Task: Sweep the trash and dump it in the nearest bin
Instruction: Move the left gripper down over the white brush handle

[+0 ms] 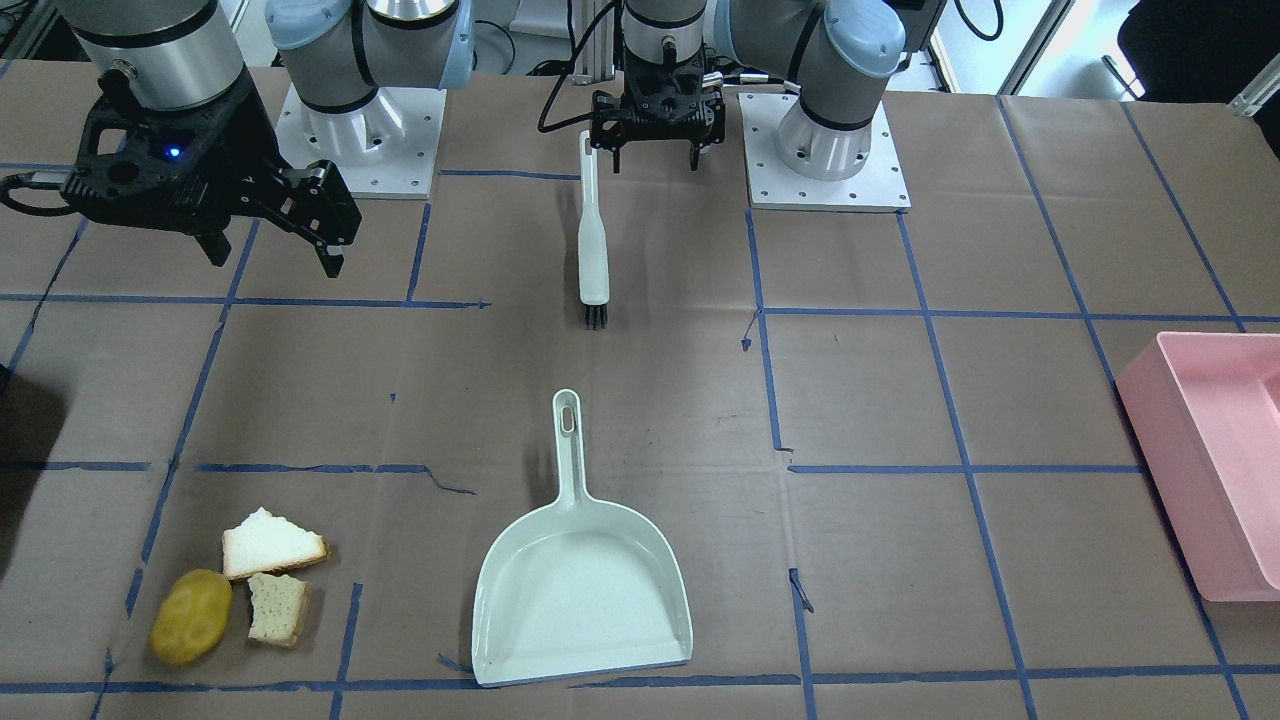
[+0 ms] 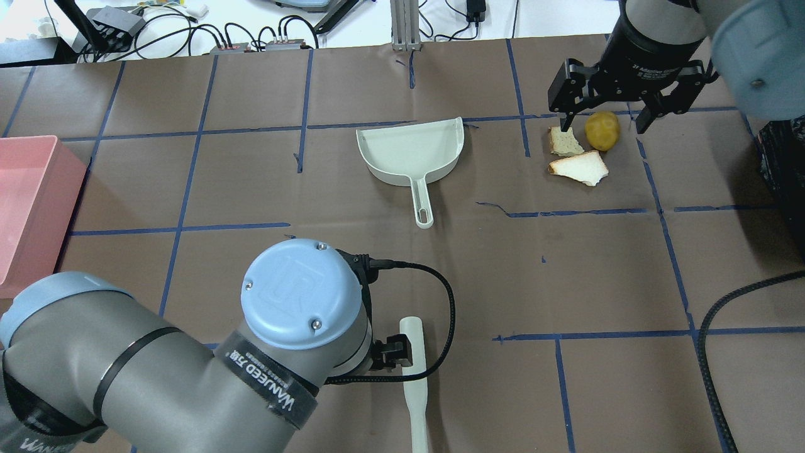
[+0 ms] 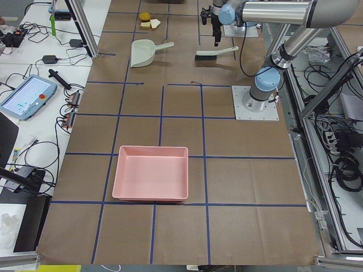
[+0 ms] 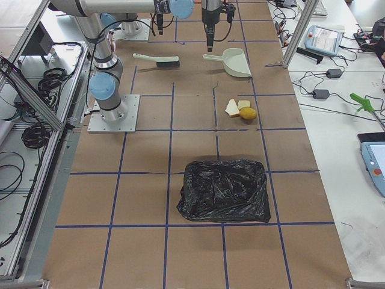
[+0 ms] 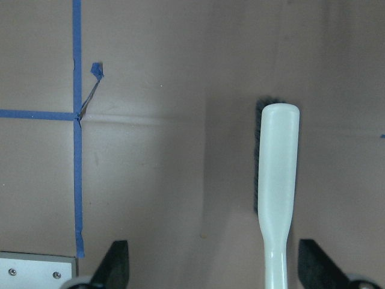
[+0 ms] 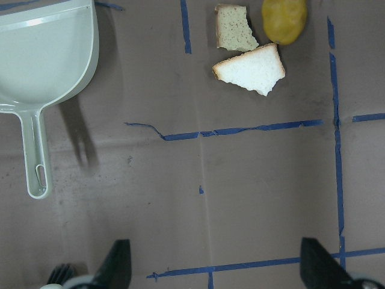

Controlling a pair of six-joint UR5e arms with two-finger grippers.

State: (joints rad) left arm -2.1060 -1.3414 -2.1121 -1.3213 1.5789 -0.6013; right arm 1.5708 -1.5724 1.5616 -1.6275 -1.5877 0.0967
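Three pieces of trash are counted on the table (image 1: pixel 900 400): a larger bread piece (image 1: pixel 272 543), a smaller bread piece (image 1: pixel 277 608) and one yellow lump (image 1: pixel 190 616). One dustpan (image 1: pixel 580 600), one brush (image 1: pixel 592 240) and two bins are also seen.

The larger bread piece is white, torn to a rough triangle, with brown crust on one edge. The smaller bread piece is more square, with a porous, slightly darker face and a crust side. The yellow lump is oval and bumpy, like a potato. The three are grouped closely on the robot's right side, near the table edge far from the robot. The two bread pieces appear to touch, and the lump lies just beside the smaller one.

The dustpan is pale green and lies flat near the middle of the table, well apart from the trash, with its handle pointed towards the robot. Between it and the trash only brown paper with blue tape lines is seen. The brush lies between the two arm bases, its dark bristles turned towards the dustpan. A pink bin (image 3: pixel 151 173) is placed at the table end on the robot's left, and a black-lined bin (image 4: pixel 224 189) at the end on its right, near the trash.

The left gripper (image 1: pixel 655 160) is held spread over the brush handle, and no contact is seen. The right gripper (image 1: pixel 272 255) is spread wide, empty, above the table.
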